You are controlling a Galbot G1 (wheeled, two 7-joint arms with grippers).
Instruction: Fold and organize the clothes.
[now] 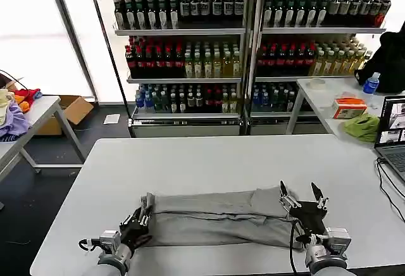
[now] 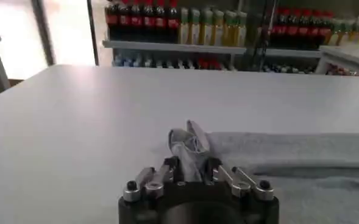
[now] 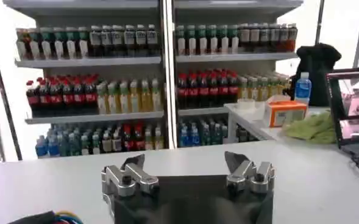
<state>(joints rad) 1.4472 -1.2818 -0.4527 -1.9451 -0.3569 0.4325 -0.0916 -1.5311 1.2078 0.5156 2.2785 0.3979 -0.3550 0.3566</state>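
Folded T-shirt (image 1: 215,219): left gripper (image 1: 140,218) pinching end; right gripper (image 1: 302,195) spread beside other.

Light grey T-shirt (image 1: 218,219), folded into a long horizontal band, lying flat at the table's 6 o'clock edge, left end bunched upward.

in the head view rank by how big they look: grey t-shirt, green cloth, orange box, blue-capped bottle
1. Grey T-shirt, folded into a long band.
2. Green cloth.
3. Orange box, slightly smaller than the cloth.
4. Blue-capped bottle.
The last three sit farther back, so they look smaller.
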